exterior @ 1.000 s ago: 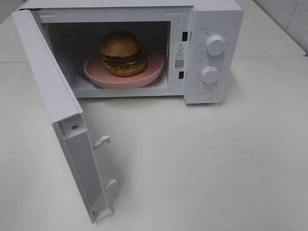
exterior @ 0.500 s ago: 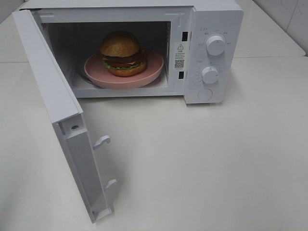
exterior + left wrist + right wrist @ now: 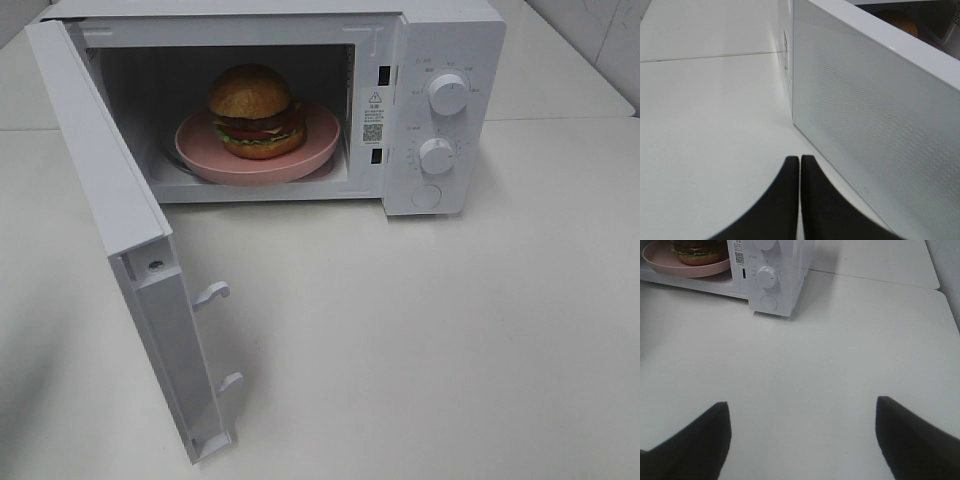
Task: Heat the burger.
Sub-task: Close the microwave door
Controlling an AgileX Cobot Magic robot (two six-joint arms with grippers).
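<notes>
Nothing on the desk has moved in the past second: your burger (image 3: 251, 110) sits on the pink plate (image 3: 322, 136) inside the microwave (image 3: 462, 40), whose door (image 3: 95, 150) stands wide open over the desk (image 3: 450, 330). Your left fingers (image 3: 787, 200) are pressed together beside the door; your right fingers (image 3: 700, 440) are spread wide and empty.

On the left gripper (image 3: 800, 159), two fingers (image 3: 782, 205), plain matte black. Each is broad at the base and narrows to a rounded tip. Outer edges curve, inner edges are straight and flat. Surface smooth and uniform, slight sheen along the inner edge.

On the right gripper (image 3: 802, 402), two fingers (image 3: 695, 445) in the same flat black, with soft out-of-focus edges. Each reads as a blunt wedge with a squared corner at the tip. Texture too blurred to tell. Only the finger ends show in both wrist views.
</notes>
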